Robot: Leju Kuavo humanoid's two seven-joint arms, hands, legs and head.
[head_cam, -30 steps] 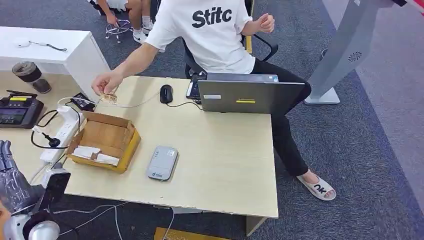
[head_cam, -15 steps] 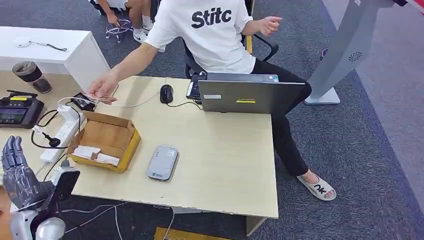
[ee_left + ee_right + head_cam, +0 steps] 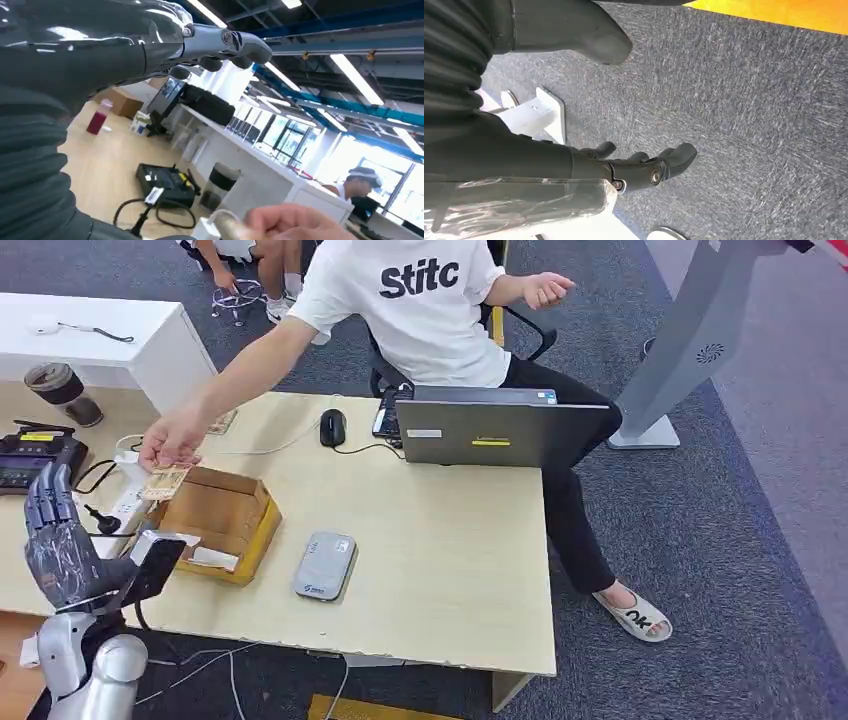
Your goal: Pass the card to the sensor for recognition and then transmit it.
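Just beside left hand [image 3: 62, 540]: card [image 3: 163, 481]

A laptop [image 3: 500, 432] is standing open beside a mouse [image 3: 332, 427]; a cardboard box [image 3: 213, 521] is sitting near a power strip [image 3: 128, 503].

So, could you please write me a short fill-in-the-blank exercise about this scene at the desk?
1. The card is held by the ____'s hand.
2. The robot's left hand is raised and holds ____.
3. The grey sensor lies on the table beside the cardboard ____.
4. The black mouse sits next to the ____.

Missing words: person; nothing; box; laptop
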